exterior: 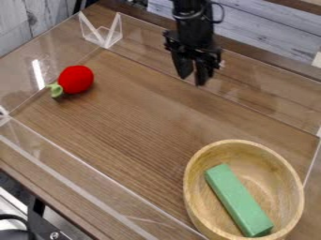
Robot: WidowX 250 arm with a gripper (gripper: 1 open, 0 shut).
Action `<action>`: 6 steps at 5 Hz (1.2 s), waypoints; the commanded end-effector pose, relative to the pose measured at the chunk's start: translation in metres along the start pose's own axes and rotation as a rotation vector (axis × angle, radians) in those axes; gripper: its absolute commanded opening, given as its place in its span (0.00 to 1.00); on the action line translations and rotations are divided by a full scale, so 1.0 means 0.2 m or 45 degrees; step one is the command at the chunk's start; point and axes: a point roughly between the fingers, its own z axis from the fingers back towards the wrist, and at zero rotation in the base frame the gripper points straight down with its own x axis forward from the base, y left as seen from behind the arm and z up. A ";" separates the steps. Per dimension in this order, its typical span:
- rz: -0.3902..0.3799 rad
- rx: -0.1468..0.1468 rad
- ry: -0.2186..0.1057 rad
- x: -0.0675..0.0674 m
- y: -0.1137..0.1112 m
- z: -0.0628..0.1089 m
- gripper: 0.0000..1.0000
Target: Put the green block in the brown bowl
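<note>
Green block point(238, 200) already lies in the brown bowl point(201, 169) at five o'clock; the empty gripper point(194, 73), fingers nearly together at twelve, risks only nudging it.

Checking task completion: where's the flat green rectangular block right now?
The flat green block lies inside the light tan wooden bowl at the camera view's lower right, far from the gripper.

Pretty even, bright lighting, soft shadows only. Some whitish glare on the clear acrylic walls point(51, 42) and a sheen across the wooden table point(138, 122). Low-res, slightly soft overall.
</note>
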 end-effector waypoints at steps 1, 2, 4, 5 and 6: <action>0.135 0.032 -0.072 0.01 0.06 0.14 1.00; 0.286 0.067 -0.119 0.00 0.18 0.22 1.00; 0.221 0.043 -0.140 0.06 0.06 0.31 1.00; 0.235 0.052 -0.115 0.05 0.02 0.21 1.00; 0.265 0.059 -0.094 0.03 0.01 0.13 1.00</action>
